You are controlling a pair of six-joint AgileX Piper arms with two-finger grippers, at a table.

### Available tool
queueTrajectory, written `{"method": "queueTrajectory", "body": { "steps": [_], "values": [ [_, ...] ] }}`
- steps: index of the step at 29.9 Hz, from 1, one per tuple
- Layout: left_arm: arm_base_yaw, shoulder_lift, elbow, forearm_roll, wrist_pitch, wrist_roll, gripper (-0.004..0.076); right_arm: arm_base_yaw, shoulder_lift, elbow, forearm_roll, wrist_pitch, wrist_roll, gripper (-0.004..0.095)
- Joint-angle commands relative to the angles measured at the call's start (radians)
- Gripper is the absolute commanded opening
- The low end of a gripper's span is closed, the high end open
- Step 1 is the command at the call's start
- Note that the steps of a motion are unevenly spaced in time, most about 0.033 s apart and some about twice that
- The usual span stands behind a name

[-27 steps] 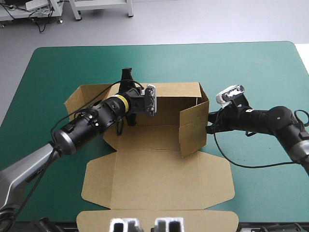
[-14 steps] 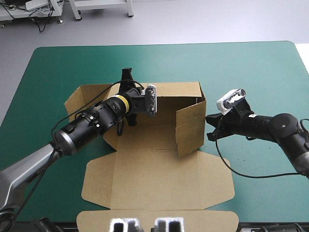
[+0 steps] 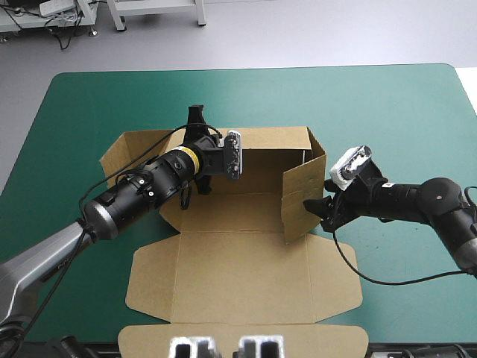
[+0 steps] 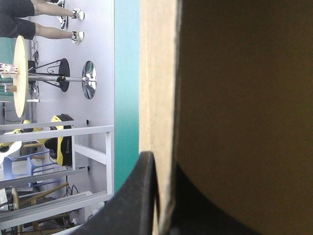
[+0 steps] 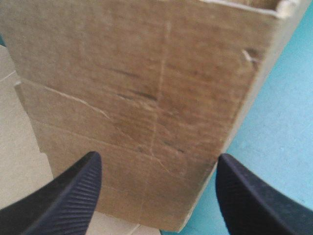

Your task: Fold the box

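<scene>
Nearest of all, the box (image 3: 246, 276), a cut sheet of brown board, lies on the desk (image 3: 387, 112) with its teal-green cover. Its broad lid panel (image 3: 246, 261) is spread flat on the near side, and a narrower tuck flap (image 3: 238, 335) reaches toward the desk's near edge. Beyond the lid panel, the box's floor (image 3: 231, 212) also lies flat.

On the box's right side, the right wall (image 3: 302, 201) stands upright, angled a little inward over the floor. The right hand (image 3: 326, 211) sits low at this wall's outer face, close to its near lower corner. In the right wrist view that hand (image 5: 157, 161) is spread, its two black curved fingers (image 5: 63, 196) standing well apart with the creased face of the right wall (image 5: 146, 98) filling the space ahead. The fingers seem to touch the board, though no view shows this clearly.

On the box's left side, a left flap (image 3: 123, 153) lies opened outward and low.

Farthest back, the far wall (image 3: 272, 139) is raised along the box's far side. The left hand (image 3: 195, 115) reaches over the floor to its top edge, near the left corner. The left wrist view shows this hand (image 4: 159, 164) clamped on the board, one black finger (image 4: 132, 196) on each face and the thin edge of the far wall (image 4: 159, 73) running away between them.
</scene>
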Motion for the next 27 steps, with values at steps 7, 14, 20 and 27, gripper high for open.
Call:
{"method": "queueTrajectory", "body": {
  "steps": [7, 14, 20, 27],
  "values": [
    [-0.013, -0.015, -0.007, -0.033, 0.031, -0.022, -0.001, 0.003, 0.084, -0.026, 0.218, 0.01, -0.172, 0.0724],
    [-0.013, -0.015, -0.011, -0.078, 0.012, -0.084, -0.0009, 0.106, 0.089, -0.032, 0.22, -0.164, -0.126, 0.0721],
    [-0.013, -0.015, -0.021, -0.094, 0.012, -0.123, -0.0009, 0.192, 0.089, -0.039, 0.199, -0.347, -0.011, 0.0677],
    [-0.013, -0.015, -0.074, -0.181, 0.039, -0.121, -0.0009, 0.259, 0.089, -0.041, 0.098, -0.451, 0.078, 0.0403]
  ]
}}
